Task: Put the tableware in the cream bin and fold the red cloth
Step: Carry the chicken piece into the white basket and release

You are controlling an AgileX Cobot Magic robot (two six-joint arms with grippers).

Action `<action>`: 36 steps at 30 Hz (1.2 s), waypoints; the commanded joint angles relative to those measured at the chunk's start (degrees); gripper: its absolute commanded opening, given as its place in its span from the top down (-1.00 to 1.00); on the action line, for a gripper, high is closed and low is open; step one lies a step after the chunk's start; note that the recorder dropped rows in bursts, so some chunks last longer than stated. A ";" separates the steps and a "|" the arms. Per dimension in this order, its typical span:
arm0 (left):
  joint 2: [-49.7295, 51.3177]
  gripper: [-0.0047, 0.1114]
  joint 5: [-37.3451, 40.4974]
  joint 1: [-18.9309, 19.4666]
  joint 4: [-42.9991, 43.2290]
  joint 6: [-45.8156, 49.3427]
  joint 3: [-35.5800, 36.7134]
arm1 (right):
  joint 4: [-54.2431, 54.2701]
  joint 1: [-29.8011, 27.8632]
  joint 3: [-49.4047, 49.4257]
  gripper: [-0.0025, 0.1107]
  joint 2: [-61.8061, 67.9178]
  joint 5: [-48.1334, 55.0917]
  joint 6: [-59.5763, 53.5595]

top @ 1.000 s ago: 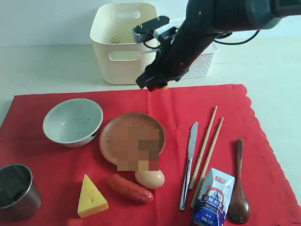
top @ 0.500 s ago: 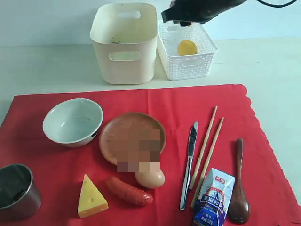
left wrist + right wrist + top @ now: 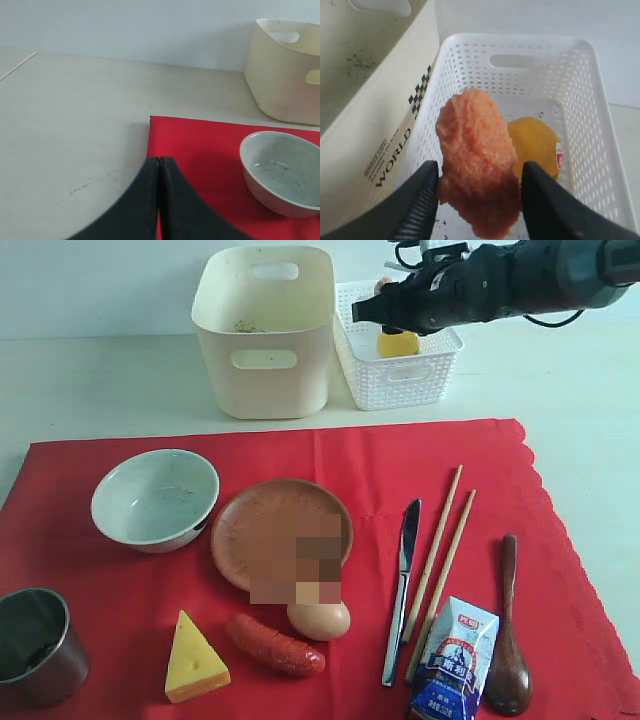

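- From the room camera: the cream bin [image 3: 263, 370] stands upright on the table. The red cloth [image 3: 350, 452] lies spread flat on the near side of it, its far edge close to the bin's foot.
- All the tableware is out on that cloth, none of it touching the bin. The bowl [image 3: 155, 498] and brown plate [image 3: 270, 525] lie nearest the bin. The steel cup [image 3: 35, 645] is farthest from it, at the left corner.
- The knife [image 3: 402, 585], chopsticks [image 3: 440, 555] and wooden spoon [image 3: 508, 630] lie well off to the bin's right.
- The egg [image 3: 319, 620], sausage [image 3: 275, 643], cheese wedge [image 3: 195, 658] and blue-white packet [image 3: 452, 655] lie farther from the bin than the plate.
- The right gripper [image 3: 380, 308] hangs over the white lattice basket [image 3: 400, 380], which stands just beside the bin's right wall. A yellow fruit [image 3: 398, 343] lies inside the basket.
- Over to the left wrist camera: the left gripper [image 3: 158, 159] has its fingers pressed flat together with nothing between them. Its tips show at the cloth's edge, and the bowl lies between them and the bin.
- Now the right wrist camera: the right gripper's jaws stand partly apart, clamped on a rough orange-pink lump [image 3: 477, 160]. It is held above the basket with the yellow fruit below it, and the bin's wall runs right alongside.
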 commanded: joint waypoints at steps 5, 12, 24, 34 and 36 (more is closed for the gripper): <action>-0.33 0.90 -0.35 0.06 -0.30 0.25 -0.04 | 0.03 0.00 -0.30 0.32 1.38 -1.63 0.01; -0.33 0.90 -0.35 0.06 -0.30 0.25 -0.04 | 0.03 0.00 -0.30 -0.16 1.38 -2.21 0.01; -0.33 0.90 -0.35 0.06 -0.30 0.25 -0.04 | -0.20 0.00 -0.30 -0.29 -2.83 7.81 0.01; -0.33 0.90 -0.35 0.06 -0.30 0.25 -0.04 | -0.65 0.00 -0.30 -0.19 -14.27 22.20 -0.13; -0.33 0.90 -0.35 0.06 -0.30 0.25 -0.04 | -0.65 0.00 -0.30 -0.06 -16.23 25.10 -0.13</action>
